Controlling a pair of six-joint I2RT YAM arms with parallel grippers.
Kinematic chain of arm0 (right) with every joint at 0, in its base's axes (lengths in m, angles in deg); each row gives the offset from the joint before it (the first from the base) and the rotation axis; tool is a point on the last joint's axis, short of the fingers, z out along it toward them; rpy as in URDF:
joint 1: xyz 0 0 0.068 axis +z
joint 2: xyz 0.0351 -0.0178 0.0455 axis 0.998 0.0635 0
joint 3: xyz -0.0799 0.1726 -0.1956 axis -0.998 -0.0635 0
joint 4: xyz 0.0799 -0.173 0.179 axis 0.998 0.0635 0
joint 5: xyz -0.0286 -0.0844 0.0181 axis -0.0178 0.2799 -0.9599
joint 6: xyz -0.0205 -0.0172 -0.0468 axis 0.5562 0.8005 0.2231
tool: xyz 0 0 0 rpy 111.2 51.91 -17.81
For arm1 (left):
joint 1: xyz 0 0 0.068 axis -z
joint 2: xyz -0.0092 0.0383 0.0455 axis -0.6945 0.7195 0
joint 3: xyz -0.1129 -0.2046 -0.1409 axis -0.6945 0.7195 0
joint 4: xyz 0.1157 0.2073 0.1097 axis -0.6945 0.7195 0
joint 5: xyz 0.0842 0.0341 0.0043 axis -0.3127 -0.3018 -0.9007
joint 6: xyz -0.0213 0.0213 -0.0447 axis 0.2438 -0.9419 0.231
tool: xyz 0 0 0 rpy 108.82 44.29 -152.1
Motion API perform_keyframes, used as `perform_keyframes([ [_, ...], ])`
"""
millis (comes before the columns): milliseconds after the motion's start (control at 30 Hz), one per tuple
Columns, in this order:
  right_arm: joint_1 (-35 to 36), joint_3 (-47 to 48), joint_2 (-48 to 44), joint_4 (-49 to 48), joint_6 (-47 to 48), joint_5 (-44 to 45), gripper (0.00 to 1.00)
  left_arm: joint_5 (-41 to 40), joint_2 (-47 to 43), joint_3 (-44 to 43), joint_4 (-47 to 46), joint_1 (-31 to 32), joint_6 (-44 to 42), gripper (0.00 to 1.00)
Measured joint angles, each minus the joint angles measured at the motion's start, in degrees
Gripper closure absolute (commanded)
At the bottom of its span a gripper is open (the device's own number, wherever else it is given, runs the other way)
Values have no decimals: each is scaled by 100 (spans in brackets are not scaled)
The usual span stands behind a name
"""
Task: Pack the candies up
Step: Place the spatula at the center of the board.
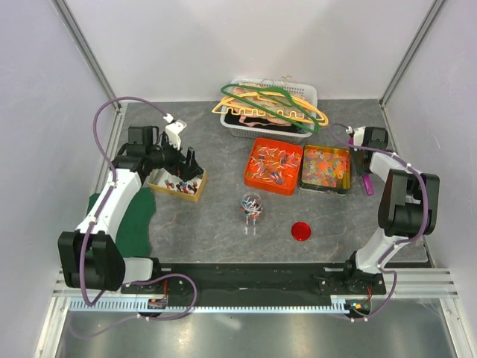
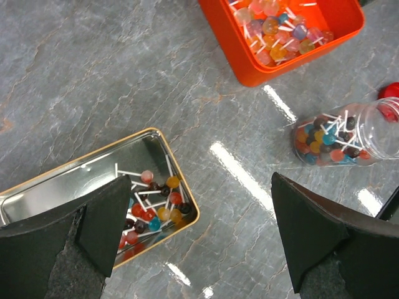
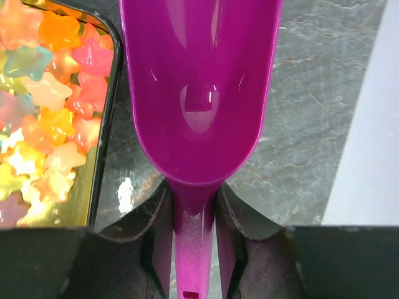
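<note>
**Candies in tin, bin and jar; scoop gripped**

The candies (image 2: 153, 208) are tiny round sweets on thin white sticks and star-shaped ones without sticks, in red, yellow, orange, blue and dark shades. Any wrappers are too small to make out. Some lie in one corner of a gold tin (image 2: 75, 177), more in an orange bin (image 2: 249, 62), and others in a clear jar (image 2: 346, 140) on the grey worktop (image 2: 93, 75). The left end effector (image 2: 202, 212) hangs over the tin, fingers wide apart. The right end effector (image 3: 193, 215) is clamped on the handle of a magenta scoop (image 3: 199, 93).
</note>
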Motion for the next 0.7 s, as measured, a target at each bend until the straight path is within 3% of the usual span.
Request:
perform_keyframes([
  [200,-42,-31,203,-79,-31,-138,81,105,-94,107,-92,26,-9,0],
  [400,-76,-55,208,-79,-63,-243,48,197,-107,258,-138,26,-11,0],
  [700,-109,-55,-90,79,-48,-568,30,621,-417,404,-223,61,-85,0],
])
